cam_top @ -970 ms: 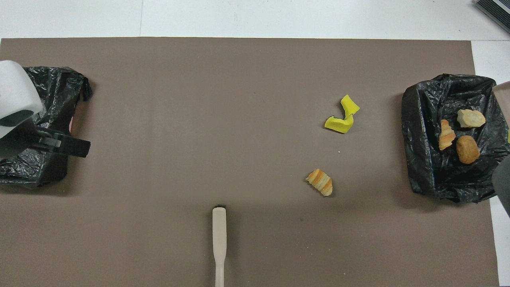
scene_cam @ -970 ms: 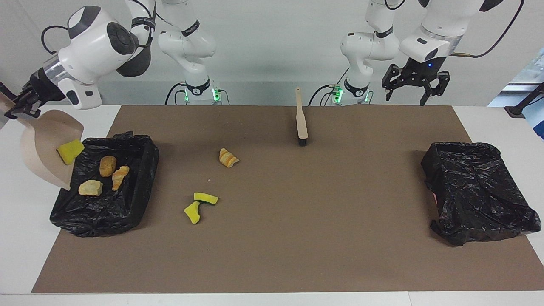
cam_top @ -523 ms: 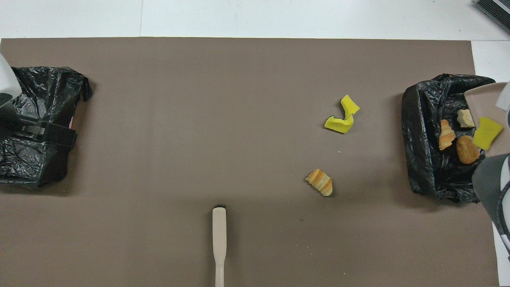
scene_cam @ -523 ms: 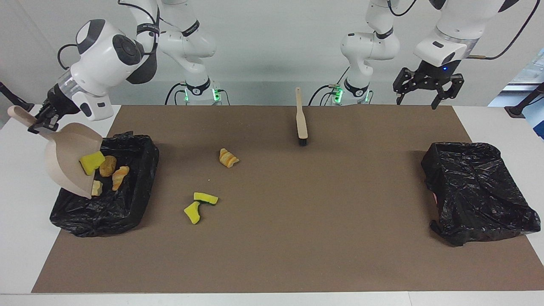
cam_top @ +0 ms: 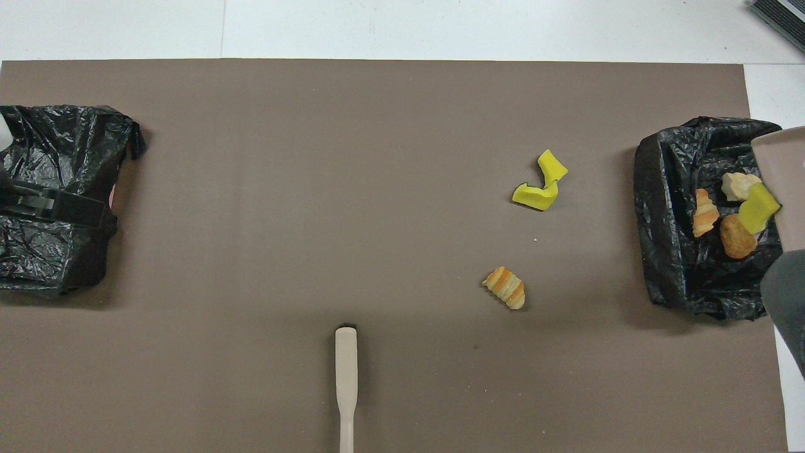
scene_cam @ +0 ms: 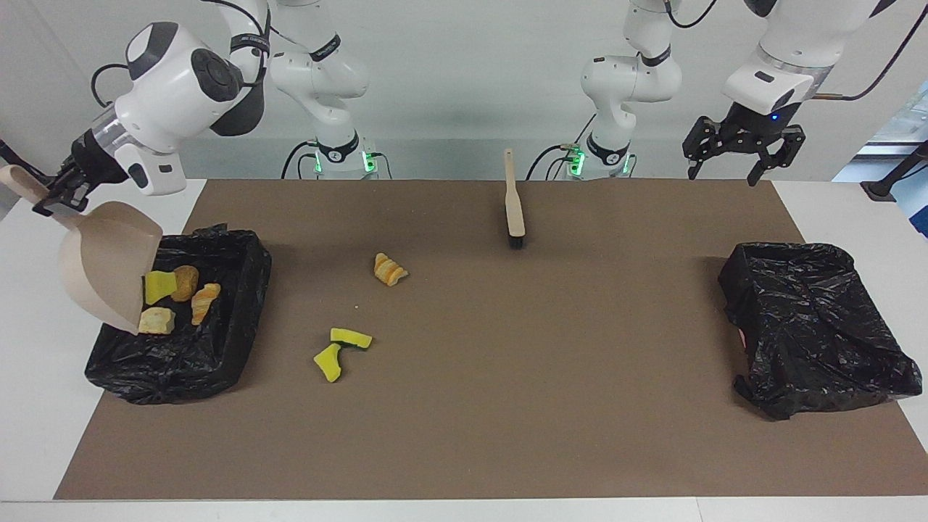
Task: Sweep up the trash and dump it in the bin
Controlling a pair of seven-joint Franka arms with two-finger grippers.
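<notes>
My right gripper (scene_cam: 61, 194) clamps the tilted dustpan (scene_cam: 101, 262) over the bin (scene_cam: 239, 304); I should tip steeper so the sponge (scene_cam: 158, 286) drops.

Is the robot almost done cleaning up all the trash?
About halfway. Three bread lumps already lie in the bin at the right arm's end. The right gripper tilts the dustpan over it, and a yellow sponge is at its lip. Left on the mat: two sponge chunks and a croissant piece. The left gripper waits open, and the brush lies idle.
</notes>
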